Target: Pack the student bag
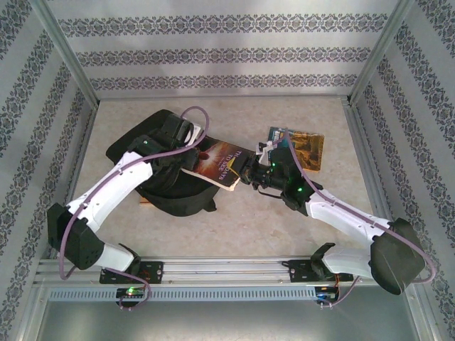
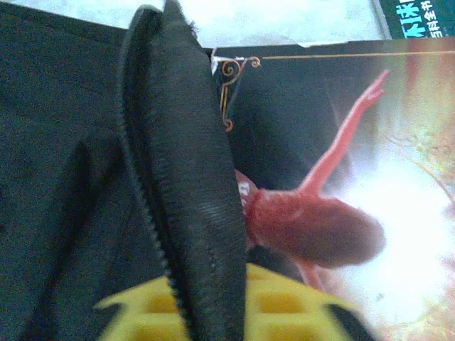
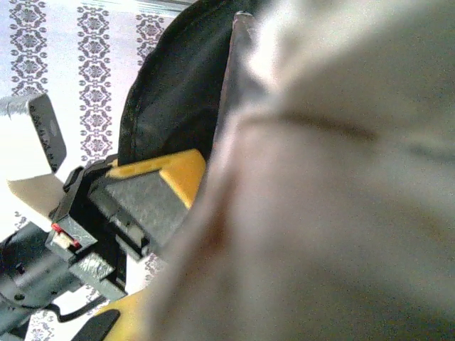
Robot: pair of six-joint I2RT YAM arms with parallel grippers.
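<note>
The student bag (image 1: 169,193) lies left of centre, black and floppy, its mouth facing right. My left gripper (image 1: 179,160) is shut on the bag's zipper edge (image 2: 186,192), which runs between the yellow fingers (image 2: 284,302). A dark book with a red figure on its cover (image 1: 222,162) lies half inside the mouth. My right gripper (image 1: 246,172) is shut on the book's right end. In the right wrist view the book's side (image 3: 341,206) is blurred and close, beside a yellow finger (image 3: 170,168), with the bag (image 3: 178,92) behind it.
One more book lies on the table behind my right arm. A small tan piece (image 1: 145,202) pokes out under the bag's near left side. Metal frame posts and patterned walls enclose the table; a rail (image 1: 227,270) runs along its near edge.
</note>
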